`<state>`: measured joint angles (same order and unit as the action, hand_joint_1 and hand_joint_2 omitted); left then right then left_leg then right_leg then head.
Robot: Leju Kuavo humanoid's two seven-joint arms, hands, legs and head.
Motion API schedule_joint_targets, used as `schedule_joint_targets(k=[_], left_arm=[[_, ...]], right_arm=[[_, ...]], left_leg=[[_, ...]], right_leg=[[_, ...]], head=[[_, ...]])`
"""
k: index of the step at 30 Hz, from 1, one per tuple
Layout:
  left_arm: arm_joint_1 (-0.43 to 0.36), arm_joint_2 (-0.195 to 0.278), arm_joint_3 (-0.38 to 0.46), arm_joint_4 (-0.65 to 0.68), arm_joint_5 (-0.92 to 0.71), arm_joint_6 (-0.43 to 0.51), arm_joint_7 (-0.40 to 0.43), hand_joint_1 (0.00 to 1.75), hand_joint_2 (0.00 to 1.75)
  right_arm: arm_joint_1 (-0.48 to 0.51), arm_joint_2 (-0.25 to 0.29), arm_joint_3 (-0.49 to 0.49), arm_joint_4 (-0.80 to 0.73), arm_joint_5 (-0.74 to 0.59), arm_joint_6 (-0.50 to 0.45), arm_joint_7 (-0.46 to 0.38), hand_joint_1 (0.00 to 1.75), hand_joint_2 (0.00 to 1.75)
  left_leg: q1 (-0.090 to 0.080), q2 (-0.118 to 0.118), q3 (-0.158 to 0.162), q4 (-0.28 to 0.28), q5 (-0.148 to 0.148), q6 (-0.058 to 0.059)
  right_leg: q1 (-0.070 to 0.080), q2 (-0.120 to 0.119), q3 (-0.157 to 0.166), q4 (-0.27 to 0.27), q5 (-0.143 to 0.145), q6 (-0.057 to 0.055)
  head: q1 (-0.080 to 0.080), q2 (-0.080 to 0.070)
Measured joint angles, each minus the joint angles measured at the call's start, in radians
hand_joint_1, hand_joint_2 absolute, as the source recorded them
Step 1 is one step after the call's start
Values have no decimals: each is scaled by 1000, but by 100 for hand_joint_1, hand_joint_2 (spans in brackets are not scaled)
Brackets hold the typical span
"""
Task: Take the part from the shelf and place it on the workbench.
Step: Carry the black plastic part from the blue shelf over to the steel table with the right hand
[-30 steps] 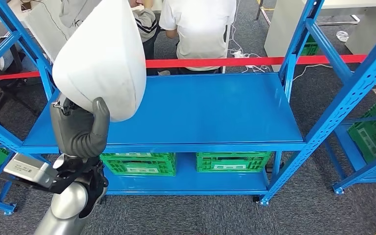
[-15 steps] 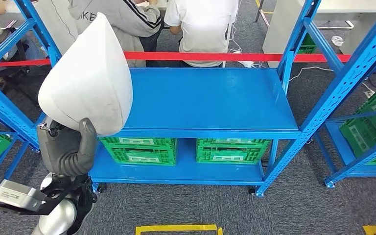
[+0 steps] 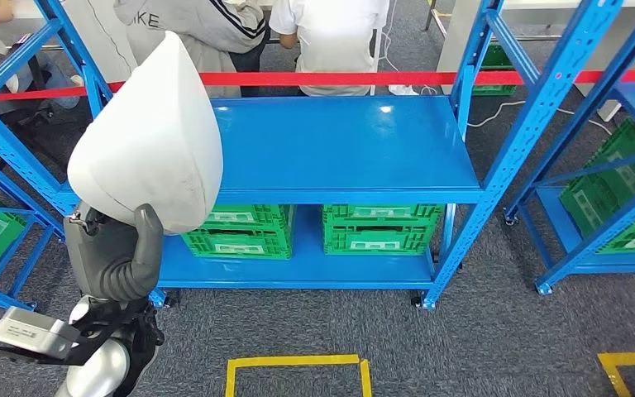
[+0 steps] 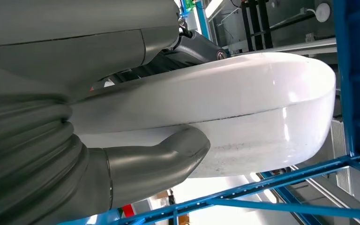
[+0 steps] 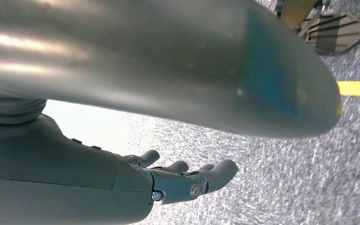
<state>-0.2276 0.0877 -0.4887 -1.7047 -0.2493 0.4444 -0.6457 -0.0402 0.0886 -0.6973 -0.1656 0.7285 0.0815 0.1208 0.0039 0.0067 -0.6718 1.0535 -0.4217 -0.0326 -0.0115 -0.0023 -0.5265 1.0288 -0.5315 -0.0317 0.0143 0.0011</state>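
part: large smooth white teardrop-shaped shell, faint scuffs near its rounded end | pose: upright, pointed tip at 12 o'clock, rounded end at 6 o'clock | state: off the shelf, held up by the left hand, thumb across its lower rim | place: at 9 o'clock of the shelf's blue top deck, overlapping that deck's edge

The head view looks down on the shelf; each wrist view sits close behind its hand.
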Motion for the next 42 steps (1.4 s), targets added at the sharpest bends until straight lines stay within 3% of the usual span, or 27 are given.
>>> schedule_joint_targets(k=[1,42], left_arm=[[0,1,1,0,1,0,-1,175,175],[0,1,1,0,1,0,-1,175,175]], right_arm=[[-1,0,0,0,0,0,0,0,0],[-1,0,0,0,0,0,0,0,0]], left_leg=[[0,-1,-3,5,-10,-2],[0,-1,-3,5,-10,-2]], right_leg=[[0,-1,-3,0,3,-2],[0,-1,-3,0,3,-2]], head=[[-1,0],[-1,0]])
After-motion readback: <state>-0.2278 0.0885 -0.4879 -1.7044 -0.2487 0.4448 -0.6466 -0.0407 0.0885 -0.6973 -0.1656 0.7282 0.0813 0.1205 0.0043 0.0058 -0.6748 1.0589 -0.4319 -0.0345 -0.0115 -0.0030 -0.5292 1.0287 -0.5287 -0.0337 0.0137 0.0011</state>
